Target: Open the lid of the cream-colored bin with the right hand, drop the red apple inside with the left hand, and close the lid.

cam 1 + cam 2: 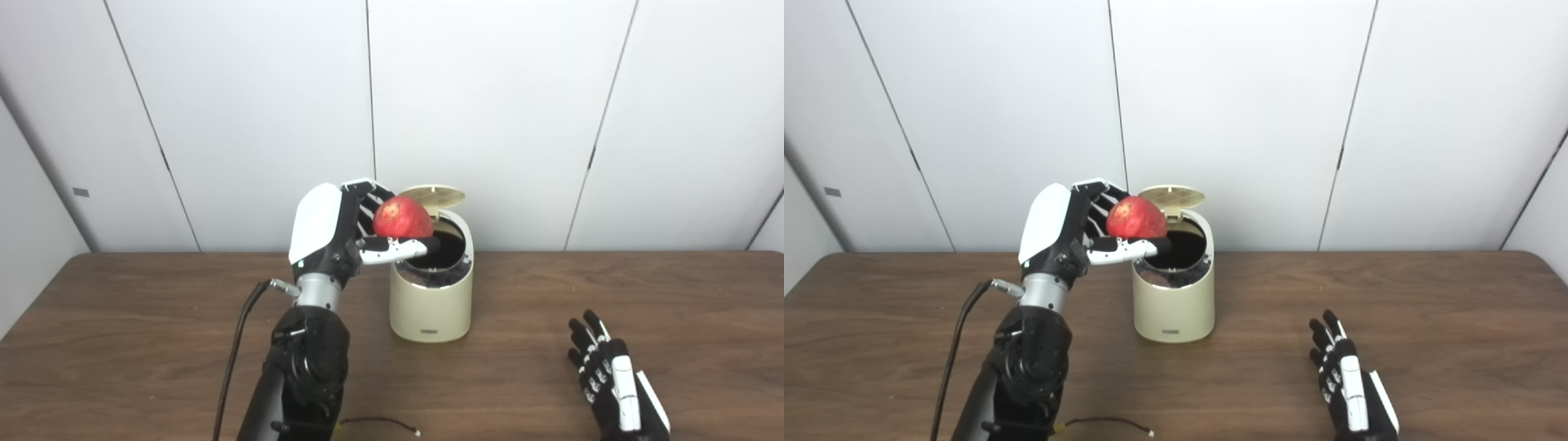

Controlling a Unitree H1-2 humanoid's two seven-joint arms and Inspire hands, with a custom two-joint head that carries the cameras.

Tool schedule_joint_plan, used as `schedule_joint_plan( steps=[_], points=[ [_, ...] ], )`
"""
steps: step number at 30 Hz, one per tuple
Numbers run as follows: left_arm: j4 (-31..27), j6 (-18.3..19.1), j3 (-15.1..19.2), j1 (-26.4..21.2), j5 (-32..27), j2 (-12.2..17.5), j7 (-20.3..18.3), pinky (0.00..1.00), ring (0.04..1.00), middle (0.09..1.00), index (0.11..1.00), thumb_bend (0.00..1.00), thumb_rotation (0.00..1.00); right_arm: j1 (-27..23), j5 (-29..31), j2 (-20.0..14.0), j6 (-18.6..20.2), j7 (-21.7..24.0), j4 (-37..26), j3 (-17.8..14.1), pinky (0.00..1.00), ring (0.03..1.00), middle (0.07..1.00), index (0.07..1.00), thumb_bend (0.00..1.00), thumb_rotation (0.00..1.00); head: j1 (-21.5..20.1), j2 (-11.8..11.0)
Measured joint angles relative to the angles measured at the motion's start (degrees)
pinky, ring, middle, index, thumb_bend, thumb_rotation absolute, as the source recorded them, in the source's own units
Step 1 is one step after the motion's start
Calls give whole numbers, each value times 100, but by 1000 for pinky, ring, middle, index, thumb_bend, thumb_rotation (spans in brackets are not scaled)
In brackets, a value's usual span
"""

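— Where's the red apple (402, 217)?

— In my left hand (343, 229), fingers and thumb wrapped around it, held up at the left rim of the cream-colored bin (432, 300) — just over the dark opening.

— And the lid (433, 195)?

— Raised at the bin's back edge, tilted up.

— Your other hand?

— My right hand (612, 380) lies low over the table (122, 318), well to the bin's right and nearer me — fingers spread, holding nothing.

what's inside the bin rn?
Lid is up; the cream-colored bin shows a dark interior. Left hand holds the red apple above the rim. Bottom hidden.
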Motion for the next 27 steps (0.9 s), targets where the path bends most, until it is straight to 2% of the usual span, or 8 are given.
schedule_joint_plan(
  steps=[7,17,27],
  points=[
    [312,-8,-182,-140,18,-22,209,365,432,540,485,499,0,-23,-80,2,-13,-1,25,6,1000,1000,966,1000,569,1000,9,9],
    [754,-167,-234,-221,-191,-77,499,322,384,493,492,501,0,-58,-114,0,-51,-2,72,-4,1000,1000,961,1000,567,1000,18,26],
    [875,-200,-258,-253,-381,-171,593,348,387,466,492,502,0,-90,-208,3,-54,-6,94,-9,1000,1000,962,1000,554,1000,18,62]
  ],
)
